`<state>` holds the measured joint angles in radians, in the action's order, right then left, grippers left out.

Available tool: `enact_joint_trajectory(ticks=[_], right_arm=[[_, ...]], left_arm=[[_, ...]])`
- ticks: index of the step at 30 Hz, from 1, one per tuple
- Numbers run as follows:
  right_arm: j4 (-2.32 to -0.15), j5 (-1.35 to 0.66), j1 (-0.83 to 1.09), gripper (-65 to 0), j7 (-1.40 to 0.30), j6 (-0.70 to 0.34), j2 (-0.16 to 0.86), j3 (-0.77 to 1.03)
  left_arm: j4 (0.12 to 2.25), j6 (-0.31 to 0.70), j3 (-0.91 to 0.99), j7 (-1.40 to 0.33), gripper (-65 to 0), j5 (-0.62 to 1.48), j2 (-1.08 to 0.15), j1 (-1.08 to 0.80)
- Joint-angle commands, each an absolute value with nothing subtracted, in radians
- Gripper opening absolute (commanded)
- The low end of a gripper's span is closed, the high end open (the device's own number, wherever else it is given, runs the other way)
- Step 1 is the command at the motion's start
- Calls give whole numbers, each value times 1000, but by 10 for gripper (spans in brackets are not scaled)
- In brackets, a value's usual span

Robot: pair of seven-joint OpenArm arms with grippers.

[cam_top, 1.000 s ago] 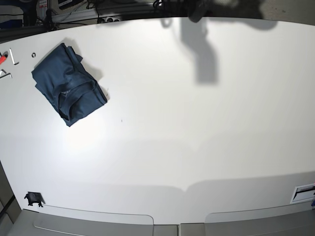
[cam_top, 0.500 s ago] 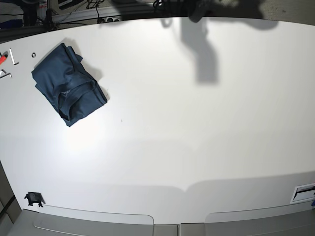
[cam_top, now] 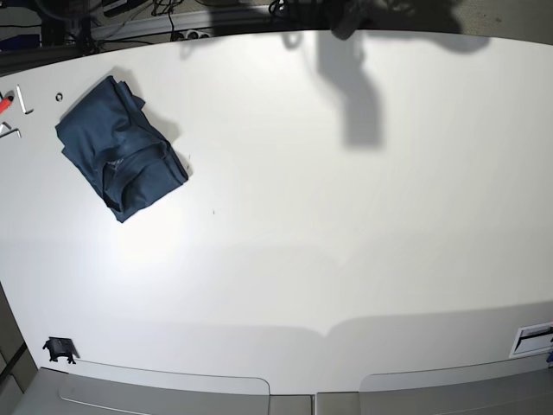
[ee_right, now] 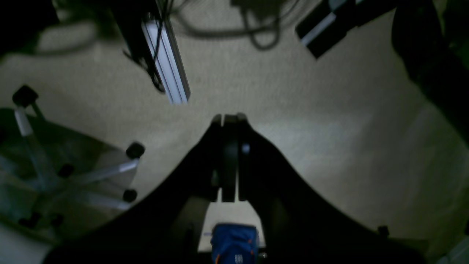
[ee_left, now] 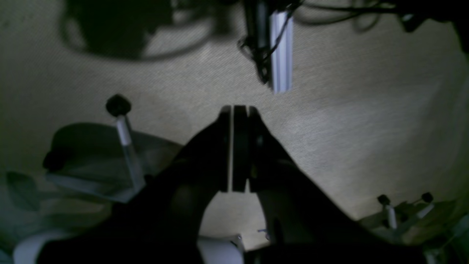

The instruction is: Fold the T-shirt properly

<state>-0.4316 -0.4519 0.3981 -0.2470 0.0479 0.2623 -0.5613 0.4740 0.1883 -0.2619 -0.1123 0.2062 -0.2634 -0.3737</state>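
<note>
One T-shirt [cam_top: 121, 157], dark teal-blue, lies in a compact folded bundle near the far left corner of the white table [cam_top: 346, 242], set at an angle to the edges, its round neckline showing on top. It is the only garment on the table. Neither arm appears in the base view; a single dark shadow falls across the table's far edge near the middle.

Along the left edge, just beyond the shirt, sit a red-tipped item [cam_top: 5, 102] and a few small pale pieces, too small to identify. One small black object [cam_top: 59, 349] rests at the near left corner, and one white label [cam_top: 531, 339] lies at the near right corner.

Both wrist views look down on beige carpet [ee_left: 366, 128], away from the table. The left claw [ee_left: 234, 110] has its jaws pressed together, gripping nothing. The right claw [ee_right: 229, 118] is likewise closed and empty.
</note>
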Motion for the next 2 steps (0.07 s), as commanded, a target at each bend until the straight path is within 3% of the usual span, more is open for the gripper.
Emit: enact_joint_trajectory(ticks=[1, 2], right_arm=[[-424, -453, 393, -650, -246, 54, 268, -562], [-418, -453, 379, -650, -246, 54, 268, -562]], left_arm=[[457, 194, -263, -98, -650, 211, -260, -363], [439, 194, -263, -92, -650, 211, -250, -345]])
